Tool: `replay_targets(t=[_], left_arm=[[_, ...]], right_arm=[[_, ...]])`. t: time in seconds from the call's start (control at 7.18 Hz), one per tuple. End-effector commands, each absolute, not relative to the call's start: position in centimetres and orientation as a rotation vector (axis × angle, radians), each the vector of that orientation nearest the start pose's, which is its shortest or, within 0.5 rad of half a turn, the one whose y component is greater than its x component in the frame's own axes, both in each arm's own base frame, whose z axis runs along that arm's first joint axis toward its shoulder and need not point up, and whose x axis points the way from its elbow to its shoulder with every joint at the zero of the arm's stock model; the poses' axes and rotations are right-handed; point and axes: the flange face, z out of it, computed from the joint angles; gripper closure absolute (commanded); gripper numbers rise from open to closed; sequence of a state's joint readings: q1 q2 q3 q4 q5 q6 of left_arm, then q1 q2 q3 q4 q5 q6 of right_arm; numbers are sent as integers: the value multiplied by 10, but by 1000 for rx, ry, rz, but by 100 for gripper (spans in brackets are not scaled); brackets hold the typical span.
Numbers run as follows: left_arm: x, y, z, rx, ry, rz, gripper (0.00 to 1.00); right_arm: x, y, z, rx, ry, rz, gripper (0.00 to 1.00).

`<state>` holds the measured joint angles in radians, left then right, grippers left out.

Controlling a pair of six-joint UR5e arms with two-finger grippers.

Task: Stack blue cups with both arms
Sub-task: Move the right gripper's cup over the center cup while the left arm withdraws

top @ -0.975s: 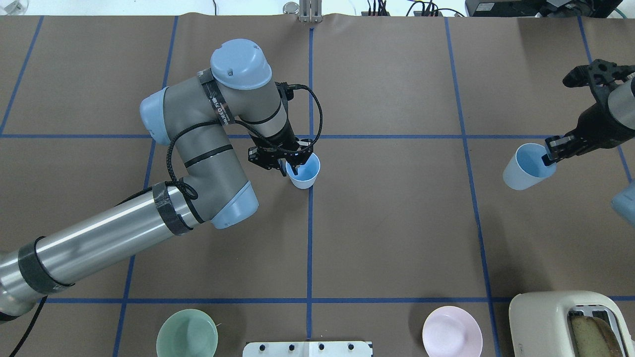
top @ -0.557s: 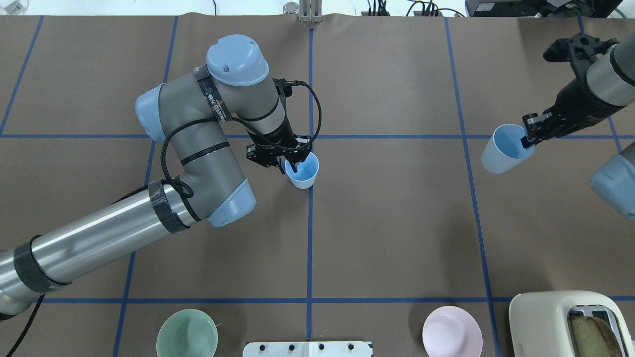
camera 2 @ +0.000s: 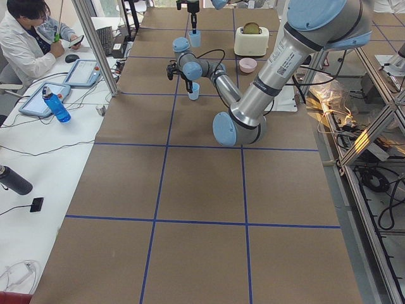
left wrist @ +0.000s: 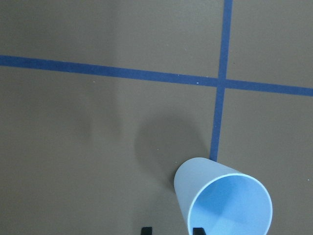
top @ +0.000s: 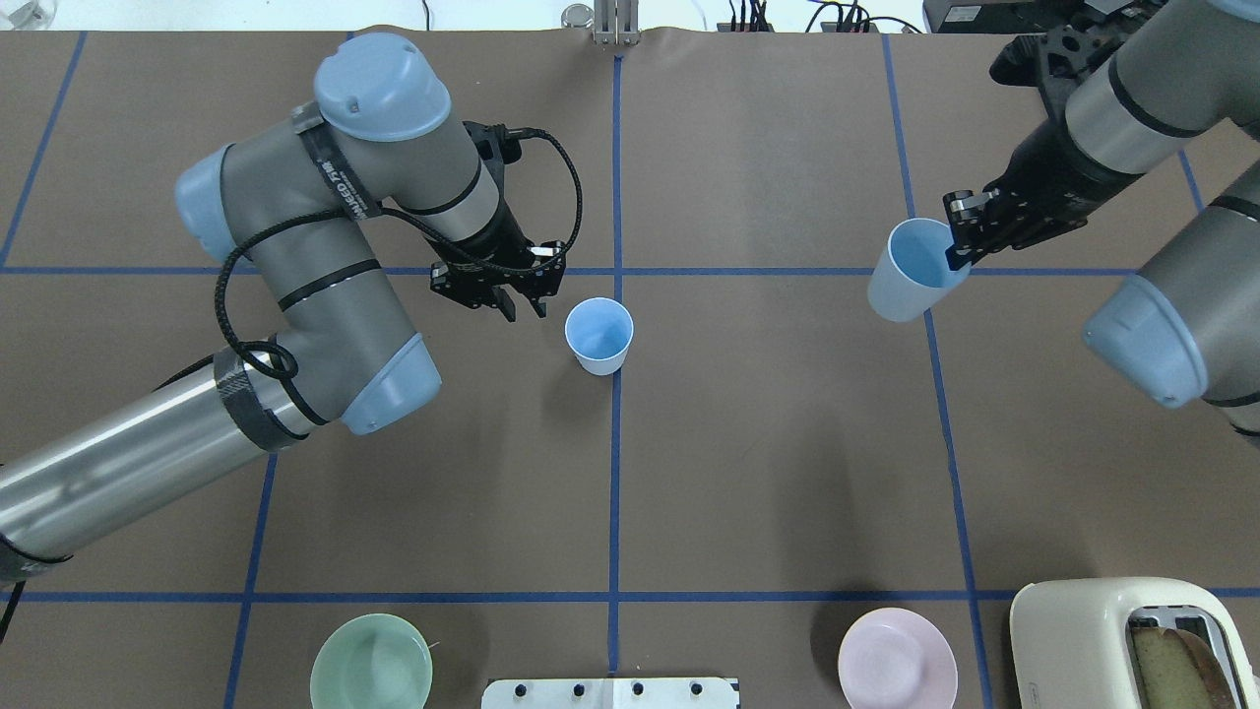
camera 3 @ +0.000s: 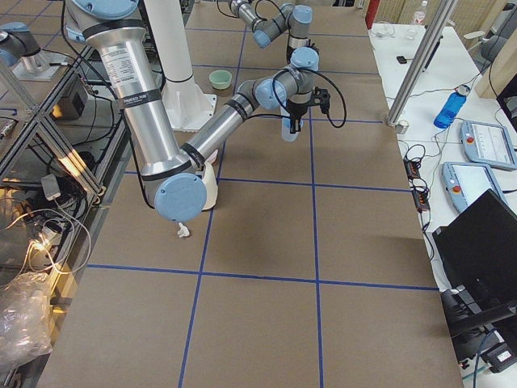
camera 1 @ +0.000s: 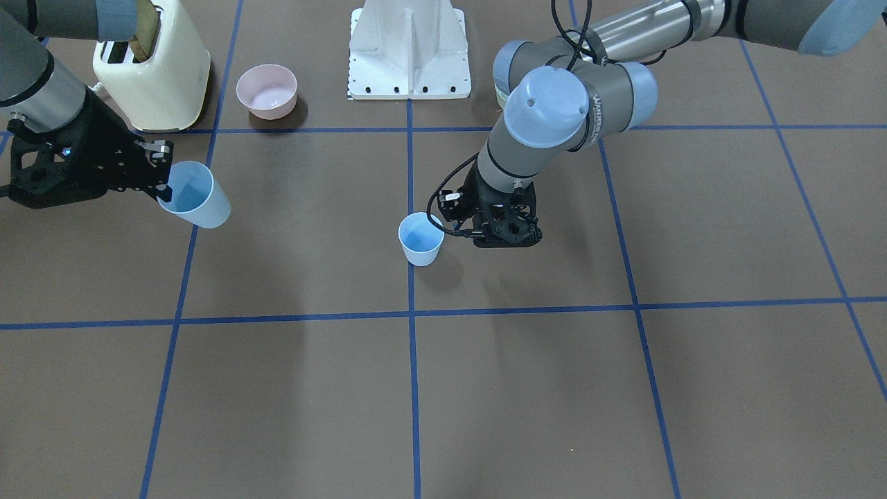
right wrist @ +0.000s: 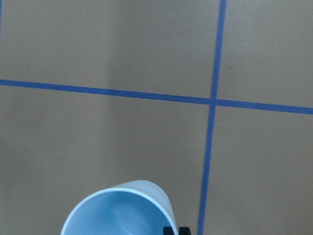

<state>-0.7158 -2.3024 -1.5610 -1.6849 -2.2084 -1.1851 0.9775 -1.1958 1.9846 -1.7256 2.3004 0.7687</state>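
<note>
Nearest the robot, by the table's [top: 787, 463] near edge, sit one mint-green bowl [top: 371, 662], one pink bowl [top: 897, 658] and one cream toaster [top: 1083, 630] with bread in a slot, all well apart; mid-table are the two blue cups; the standing cup [top: 599, 335] is upright on the centre tape line, just near of a crossing; the left arm [top: 325, 256] holds its left jaws open just beside it, gripping nothing; a broad stretch of bare table lies between this cup and the held cup [top: 901, 281]; that one hangs tilted above a tape line, its rim pinched by the right jaws of the right arm [top: 1122, 128]; farther on, open table runs to the far edge.
</note>
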Motion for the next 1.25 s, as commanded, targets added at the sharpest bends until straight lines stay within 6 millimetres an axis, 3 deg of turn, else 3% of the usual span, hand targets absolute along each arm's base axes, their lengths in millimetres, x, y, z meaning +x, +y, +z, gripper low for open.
replay_targets(t=[0.0, 0.28, 0.56, 0.84, 1.11], left_arm=[[438, -533, 231, -68, 1005, 18, 55], [401, -544, 265, -7, 983, 86, 46], [364, -552, 305, 47, 951, 158, 31], [327, -564, 339, 70, 936, 206, 27], [305, -568, 360, 86, 923, 231, 24]], right_arm=[[-304, -502, 235, -7, -956, -31, 91], [-366, -504, 193, -3, -939, 15, 91], [-396, -494, 171, 5, -936, 29, 91], [-441, -503, 138, 21, -933, 71, 91], [-471, -504, 137, 41, -965, 89, 91]])
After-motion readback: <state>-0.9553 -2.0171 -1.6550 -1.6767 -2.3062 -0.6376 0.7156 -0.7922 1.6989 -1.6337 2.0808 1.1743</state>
